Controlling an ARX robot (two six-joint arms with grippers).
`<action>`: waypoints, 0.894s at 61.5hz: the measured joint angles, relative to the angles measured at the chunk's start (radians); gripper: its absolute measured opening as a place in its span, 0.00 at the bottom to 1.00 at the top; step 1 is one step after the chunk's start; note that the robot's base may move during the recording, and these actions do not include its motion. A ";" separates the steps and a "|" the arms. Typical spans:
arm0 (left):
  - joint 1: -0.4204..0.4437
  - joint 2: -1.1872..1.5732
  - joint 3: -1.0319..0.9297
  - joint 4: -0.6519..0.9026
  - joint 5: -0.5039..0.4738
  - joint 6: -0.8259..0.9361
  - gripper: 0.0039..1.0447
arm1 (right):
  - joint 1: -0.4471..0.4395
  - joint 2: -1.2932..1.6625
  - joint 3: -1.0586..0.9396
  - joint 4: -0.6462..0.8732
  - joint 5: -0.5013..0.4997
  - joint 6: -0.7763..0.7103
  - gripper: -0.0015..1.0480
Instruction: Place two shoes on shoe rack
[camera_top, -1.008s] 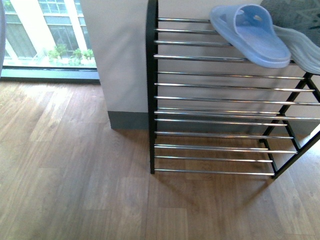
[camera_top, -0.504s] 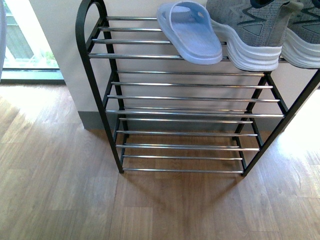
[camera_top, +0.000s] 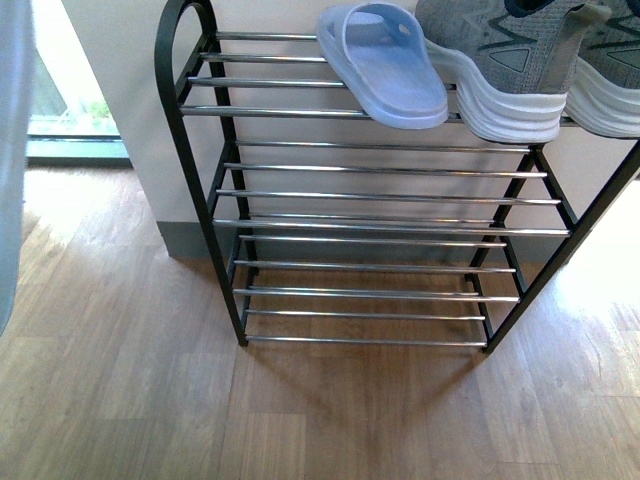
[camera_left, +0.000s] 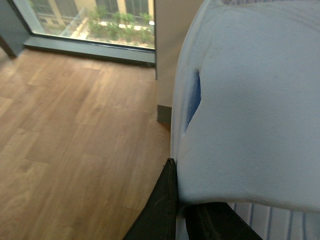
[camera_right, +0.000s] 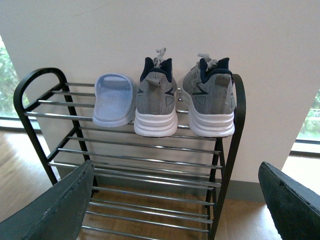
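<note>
Pale blue rubber is filling most of the left wrist view: we are holding a second slipper (camera_left: 250, 110) in the left gripper (camera_left: 182, 220), whose dark fingers (camera_left: 160, 210) are pinching its edge at the near end. In the front view the same slipper is showing only as a blurred pale strip at the left border (camera_top: 12, 150), well apart from the rack (camera_top: 190, 150). The right gripper (camera_right: 175, 210) is standing with its fingers spread wide and nothing between them, and it is facing the rack squarely.

We are judging the step in hand to be the carry of this slipper toward the rack. The next move is calling for a swing rightward and upward to the top tier, onto the bare rods beside the slipper (camera_top: 385, 65) already lying there sole-down with its end overhanging the front rod. That free stretch is looking wide enough, but the soft slipper may be sagging between rods if set down askew.

Farther right, two grey sneakers (camera_right: 155, 100) are sitting side by side on the same tier, heels outward, just beside the placed slipper. Lower tiers are carrying nothing.
</note>
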 joint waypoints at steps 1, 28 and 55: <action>0.000 0.031 0.026 0.000 0.016 -0.010 0.02 | 0.000 0.000 0.000 0.000 0.000 0.000 0.91; -0.039 0.668 0.752 -0.182 0.137 -0.106 0.02 | 0.000 0.000 0.000 0.000 0.000 0.000 0.91; -0.055 1.023 1.246 -0.443 0.115 -0.138 0.02 | 0.000 0.000 0.000 0.000 0.000 0.000 0.91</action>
